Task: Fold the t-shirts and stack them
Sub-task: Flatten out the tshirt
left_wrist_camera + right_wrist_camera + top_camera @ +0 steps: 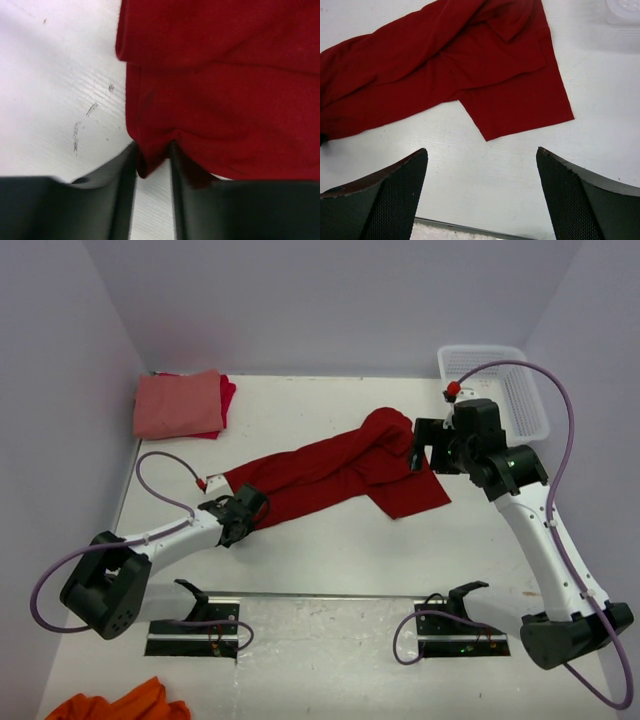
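The dark red t-shirt (340, 465) lies rumpled and stretched slantwise across the middle of the table, one end at the lower left. My left gripper (243, 508) is at that end. In the left wrist view its narrow jaws hold a small fold of the shirt's edge (225, 90) between the fingertips of the gripper (152, 150). My right gripper (428, 450) hovers open over the shirt's right end. Its wide-set fingers frame bare table just short of the cloth (470, 60). A folded salmon-pink t-shirt (178, 403) rests on a brighter red one (226, 395) at the back left.
A white plastic basket (500, 380) stands at the back right corner, its edge also in the right wrist view (622, 10). An orange cloth (120, 705) lies off the table's near left. Walls close in the left, back and right sides.
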`<state>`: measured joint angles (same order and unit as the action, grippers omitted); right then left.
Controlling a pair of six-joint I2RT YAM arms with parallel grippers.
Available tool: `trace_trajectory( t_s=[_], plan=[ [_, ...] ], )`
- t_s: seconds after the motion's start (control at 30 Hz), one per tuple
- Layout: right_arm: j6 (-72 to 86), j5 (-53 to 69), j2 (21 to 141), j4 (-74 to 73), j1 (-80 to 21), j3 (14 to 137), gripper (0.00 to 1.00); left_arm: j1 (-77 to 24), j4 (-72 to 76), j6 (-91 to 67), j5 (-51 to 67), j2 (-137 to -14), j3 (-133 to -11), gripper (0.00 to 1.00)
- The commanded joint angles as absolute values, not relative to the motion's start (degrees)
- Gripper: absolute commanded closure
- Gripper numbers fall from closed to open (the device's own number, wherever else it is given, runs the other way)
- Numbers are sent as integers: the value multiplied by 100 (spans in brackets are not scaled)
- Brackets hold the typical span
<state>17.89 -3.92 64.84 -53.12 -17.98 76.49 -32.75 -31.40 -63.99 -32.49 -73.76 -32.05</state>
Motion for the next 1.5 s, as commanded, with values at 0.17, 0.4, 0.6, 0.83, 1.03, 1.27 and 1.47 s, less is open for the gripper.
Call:
trace_trajectory(
  t_s=[0.17,0.4,0.6,0.83,1.03,1.27,1.47],
  plan=[
    [1959,-333,6276,-5335,-1802,7621,13,-3243,-2944,-6170,-3085,-7524,-3102,100],
    [4230,-976,5152,-4678,-1854,5903,14,-3252,-3260,-6065,-2918,-6927,-3103,100],
    [5816,-1605,4578,-4472,-1890,4799,11,-3252,-3542,-5898,-2953,-6170,-3138,100],
    [6354,-1786,5782,-4685,-1574,4966,9,-3252,-3507,-5783,-2760,-5837,-2980,100],
    [6390,-1372,6985,-4087,-581,4658,9,-3252,-3577,-5651,-2707,-5485,-2971,100],
    [5890,-1046,7882,-3982,202,5044,14,-3252,-3481,-5546,-2567,-5423,-3067,100],
    [5660,-852,8717,-4051,229,5501,26,-3252,-3401,-5493,-2409,-5414,-3050,100]
  ],
)
